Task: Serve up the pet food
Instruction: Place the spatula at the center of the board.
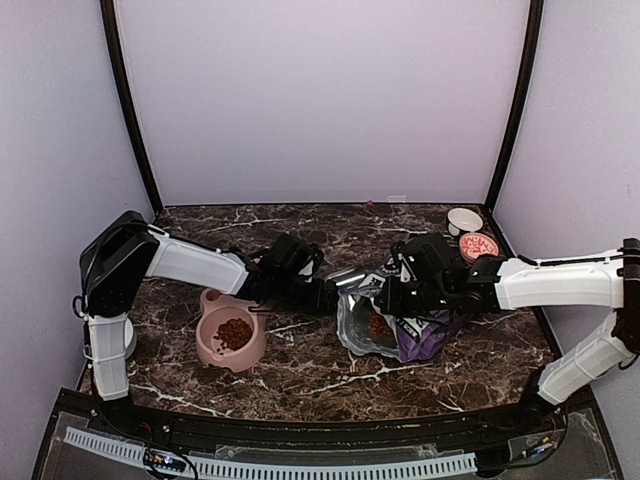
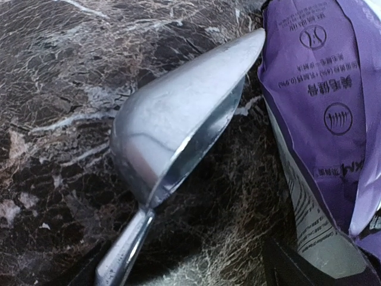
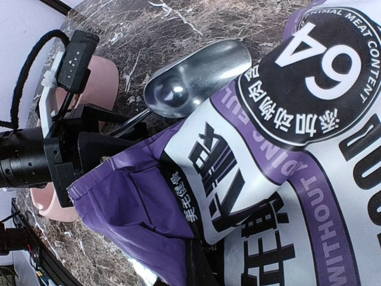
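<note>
Reddish-brown pet food point(image 1: 233, 333) lies in one cup of the pink double bowl point(image 1: 212, 350) at the left. More kibble point(image 1: 380, 326) shows in the mouth of the purple-and-white bag point(image 1: 425, 335), which lies at the centre right. My right gripper point(image 1: 398, 295) is shut on the bag's upper edge, with the purple fold point(image 3: 149, 196) pinched by its dark finger point(image 3: 205, 268). A metal scoop point(image 2: 178, 119) rests empty on the marble beside the bag. My left gripper point(image 2: 187, 265) stands open around the scoop's handle point(image 2: 122, 250), jaws wide apart.
A small white bowl point(image 1: 464, 220) and a pink patterned dish point(image 1: 478, 246) sit at the back right corner. Lavender walls close in the marble table point(image 1: 300, 375) on three sides. The left arm's wrist point(image 3: 53, 155) is close to the bag's mouth.
</note>
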`<action>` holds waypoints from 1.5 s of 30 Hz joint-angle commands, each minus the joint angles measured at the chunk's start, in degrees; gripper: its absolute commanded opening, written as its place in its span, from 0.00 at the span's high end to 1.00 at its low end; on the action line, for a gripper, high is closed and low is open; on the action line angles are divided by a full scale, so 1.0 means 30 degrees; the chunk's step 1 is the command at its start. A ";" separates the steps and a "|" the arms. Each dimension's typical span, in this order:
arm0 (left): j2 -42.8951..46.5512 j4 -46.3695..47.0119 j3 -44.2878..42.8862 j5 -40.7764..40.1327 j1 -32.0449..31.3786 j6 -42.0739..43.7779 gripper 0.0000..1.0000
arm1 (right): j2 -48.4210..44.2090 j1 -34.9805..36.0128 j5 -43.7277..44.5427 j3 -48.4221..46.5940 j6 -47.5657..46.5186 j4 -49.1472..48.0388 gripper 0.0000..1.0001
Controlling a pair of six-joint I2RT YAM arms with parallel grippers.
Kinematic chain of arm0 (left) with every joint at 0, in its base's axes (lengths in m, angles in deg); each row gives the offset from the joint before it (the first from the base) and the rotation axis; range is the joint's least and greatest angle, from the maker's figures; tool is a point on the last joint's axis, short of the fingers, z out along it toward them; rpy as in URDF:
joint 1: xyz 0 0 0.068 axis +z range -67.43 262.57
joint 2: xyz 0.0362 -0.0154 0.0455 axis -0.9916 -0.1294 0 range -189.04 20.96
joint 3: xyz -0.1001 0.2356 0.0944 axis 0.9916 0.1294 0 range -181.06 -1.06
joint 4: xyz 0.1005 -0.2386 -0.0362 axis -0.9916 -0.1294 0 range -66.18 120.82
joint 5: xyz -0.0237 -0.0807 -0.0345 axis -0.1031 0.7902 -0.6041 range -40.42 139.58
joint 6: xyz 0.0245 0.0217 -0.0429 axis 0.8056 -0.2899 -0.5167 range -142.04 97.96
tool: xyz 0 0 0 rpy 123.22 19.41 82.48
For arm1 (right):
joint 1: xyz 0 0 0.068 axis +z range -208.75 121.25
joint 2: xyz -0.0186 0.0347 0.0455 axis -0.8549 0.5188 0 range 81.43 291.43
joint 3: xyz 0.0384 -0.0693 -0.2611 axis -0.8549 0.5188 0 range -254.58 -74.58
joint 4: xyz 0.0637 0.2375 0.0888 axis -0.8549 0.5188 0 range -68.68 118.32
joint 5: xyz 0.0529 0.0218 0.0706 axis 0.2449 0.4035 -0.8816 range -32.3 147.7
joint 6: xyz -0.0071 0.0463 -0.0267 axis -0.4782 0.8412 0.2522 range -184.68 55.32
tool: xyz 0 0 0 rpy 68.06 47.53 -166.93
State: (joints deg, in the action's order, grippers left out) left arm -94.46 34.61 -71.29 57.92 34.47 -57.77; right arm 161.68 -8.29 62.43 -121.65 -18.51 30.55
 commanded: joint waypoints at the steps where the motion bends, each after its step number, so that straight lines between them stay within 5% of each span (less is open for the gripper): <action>1: 0.0082 -0.3463 -0.0515 -0.1191 -0.0454 0.1119 0.12 | -0.0321 -0.0397 0.0962 0.0278 0.0133 0.0902 1.00; 12: 0.0044 -0.5304 -0.1038 -0.0610 -0.1426 0.0537 0.04 | -0.0210 -0.0387 0.0942 0.0163 0.0060 0.0900 1.00; 22: 0.2889 -0.4946 -0.0276 0.0095 -0.1316 -0.0387 0.02 | 0.0028 -0.0401 0.0945 -0.0116 -0.0124 0.1044 1.00; 30: 0.5321 -0.2726 0.2703 0.0488 -0.1022 -0.4219 0.01 | -0.0016 -0.0393 0.0945 -0.0047 -0.0040 0.1020 1.00; 34: 0.5961 0.1069 0.5107 0.2423 -0.1452 -0.5010 0.01 | -0.0001 -0.0390 0.0880 -0.0070 0.0001 0.1023 1.00; 45: 0.6962 0.0024 0.7060 0.1590 -0.1546 -0.3609 0.02 | 0.0287 -0.0398 0.0790 -0.0452 0.0047 0.1006 1.00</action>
State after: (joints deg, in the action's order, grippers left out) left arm -77.67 33.30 -51.93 62.61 29.90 -69.99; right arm 161.94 -8.29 62.45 -121.84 -18.51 30.75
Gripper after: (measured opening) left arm 0.983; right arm 0.005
